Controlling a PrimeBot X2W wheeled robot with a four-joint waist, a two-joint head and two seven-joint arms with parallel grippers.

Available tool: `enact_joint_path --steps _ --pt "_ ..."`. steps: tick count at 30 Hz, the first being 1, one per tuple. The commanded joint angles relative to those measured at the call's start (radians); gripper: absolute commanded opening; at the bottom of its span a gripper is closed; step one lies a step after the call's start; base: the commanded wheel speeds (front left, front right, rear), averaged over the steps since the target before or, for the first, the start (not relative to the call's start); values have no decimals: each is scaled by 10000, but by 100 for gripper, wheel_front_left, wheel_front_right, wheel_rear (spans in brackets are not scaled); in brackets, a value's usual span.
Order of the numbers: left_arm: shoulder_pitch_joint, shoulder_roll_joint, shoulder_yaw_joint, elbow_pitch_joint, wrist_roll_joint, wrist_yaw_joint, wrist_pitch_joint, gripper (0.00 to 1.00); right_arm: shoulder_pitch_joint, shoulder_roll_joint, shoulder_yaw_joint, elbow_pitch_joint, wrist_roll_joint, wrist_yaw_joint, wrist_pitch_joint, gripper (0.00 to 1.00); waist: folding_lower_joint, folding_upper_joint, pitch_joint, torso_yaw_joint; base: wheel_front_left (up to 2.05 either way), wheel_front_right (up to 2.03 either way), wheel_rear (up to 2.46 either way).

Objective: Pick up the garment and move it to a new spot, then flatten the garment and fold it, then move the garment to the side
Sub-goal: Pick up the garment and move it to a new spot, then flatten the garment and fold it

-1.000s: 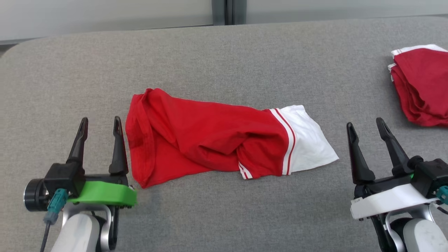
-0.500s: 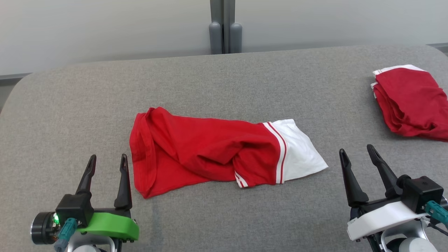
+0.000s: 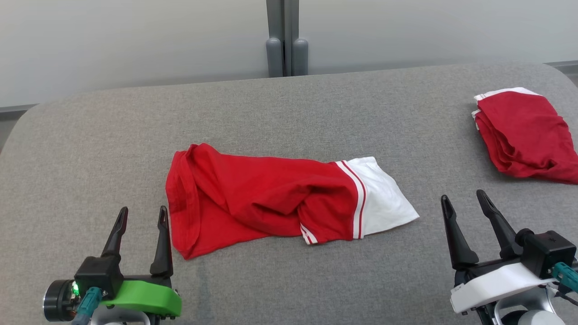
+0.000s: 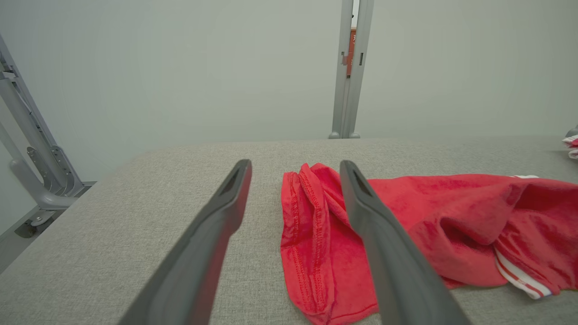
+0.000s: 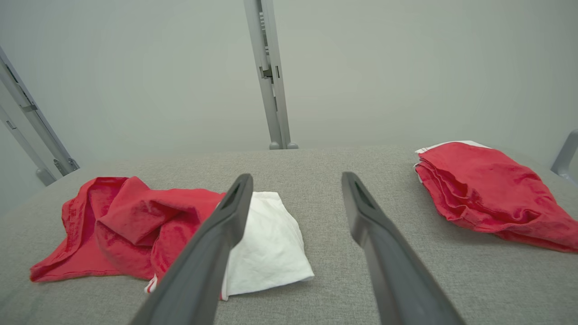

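Observation:
A crumpled red garment point(image 3: 262, 196) with a white end and red-and-white stripes lies in the middle of the grey padded table point(image 3: 289, 108). The left wrist view shows its red hem end point(image 4: 316, 234); its white end point(image 5: 266, 243) faces the right wrist camera. My left gripper point(image 3: 142, 215) stands open at the lower left, just left of the garment's red end and apart from it. At the lower right my right gripper point(image 3: 463, 199) is open too, a little right of the white end. Nothing sits between either pair of fingers.
A second red garment point(image 3: 524, 135), folded with a white edge, lies at the table's far right point(image 5: 487, 194). A pale wall with a grey post point(image 3: 284, 38) runs behind the table. A grey metal frame point(image 4: 31, 149) stands off the table's left end.
The head camera has tilted up, so everything sits lower in the picture and the wall shows more. Both grippers stay open. The garment lies as before.

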Motion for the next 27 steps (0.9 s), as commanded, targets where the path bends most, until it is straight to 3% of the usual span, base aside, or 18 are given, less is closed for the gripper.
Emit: enact_joint_path --steps 1,10,16,27 --pt "91 83 -14 -45 -40 56 -8 100 62 0 -28 -43 -14 -12 4 100 0 0 12 14 0 0 0" --pt "-270 50 -111 -147 33 5 -24 100 -51 -113 155 -50 55 -12 104 100 0 0 283 180 0 0 0" --pt "-825 -83 -213 -363 208 -73 -44 100 -316 -343 1066 261 258 -12 347 100 0 0 912 488 0 0 0" --pt "-1967 -496 -275 -511 515 -329 -62 100 -1593 -640 2374 2674 703 -12 229 100 0 0 2216 1126 0 0 0"
